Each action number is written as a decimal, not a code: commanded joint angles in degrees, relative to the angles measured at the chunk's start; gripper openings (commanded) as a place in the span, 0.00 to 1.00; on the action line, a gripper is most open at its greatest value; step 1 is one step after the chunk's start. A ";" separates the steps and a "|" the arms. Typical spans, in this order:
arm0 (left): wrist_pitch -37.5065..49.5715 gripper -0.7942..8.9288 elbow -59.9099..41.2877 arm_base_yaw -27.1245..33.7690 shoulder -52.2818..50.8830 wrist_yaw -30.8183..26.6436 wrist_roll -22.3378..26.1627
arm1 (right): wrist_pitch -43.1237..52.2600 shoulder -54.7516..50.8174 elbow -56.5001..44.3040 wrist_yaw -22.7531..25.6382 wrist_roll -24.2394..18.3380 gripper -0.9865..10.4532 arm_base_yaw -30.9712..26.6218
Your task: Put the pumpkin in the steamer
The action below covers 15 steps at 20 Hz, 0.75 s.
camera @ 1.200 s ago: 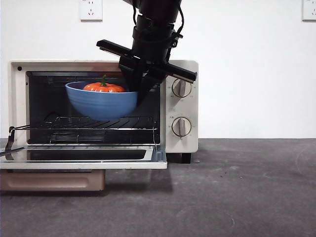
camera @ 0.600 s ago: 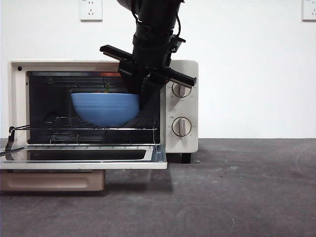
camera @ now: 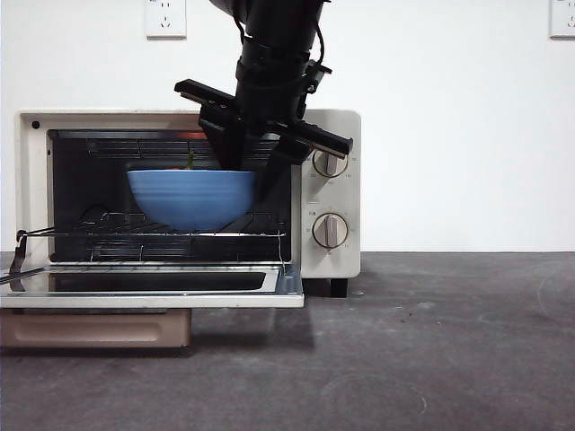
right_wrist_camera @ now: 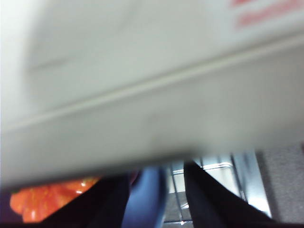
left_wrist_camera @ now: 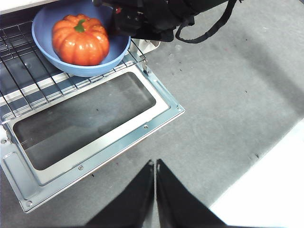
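Observation:
The orange pumpkin [left_wrist_camera: 80, 40] lies in a blue bowl [camera: 190, 197] that rests on the wire rack inside the cream steamer [camera: 334, 121], whose door [left_wrist_camera: 95, 118] hangs open. In the front view only the green stem [camera: 190, 162] shows above the rim. My right gripper [camera: 252, 166] reaches down at the bowl's right rim. In the right wrist view its jaws stand apart on either side of the rim [right_wrist_camera: 145, 199], with the pumpkin [right_wrist_camera: 52, 199] beside them. My left gripper [left_wrist_camera: 155, 190] is shut and empty, high above the table in front of the open door.
The open glass door [camera: 153, 283] juts out toward the front at table height. The steamer's top edge [right_wrist_camera: 142, 95] is close over the right wrist. Two knobs [camera: 330, 162] sit right of the opening. Dark grey table [camera: 431, 341] lies to the right.
The bowl with the pumpkin came down level onto the rack, a little deeper in the steamer. The right gripper's jaws then spread apart at the rim.

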 commanded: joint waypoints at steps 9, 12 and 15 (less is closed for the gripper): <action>0.59 0.10 0.44 -0.26 0.24 0.07 1.16 | -2.01 -5.70 1.57 0.74 -5.33 0.24 0.72; 0.59 0.10 0.44 -0.26 0.24 0.07 1.20 | -4.00 -9.75 1.57 0.70 -10.29 0.24 0.72; 0.59 0.10 0.44 -0.24 0.24 0.07 1.20 | -4.20 -15.89 1.57 -0.07 -18.10 0.25 0.83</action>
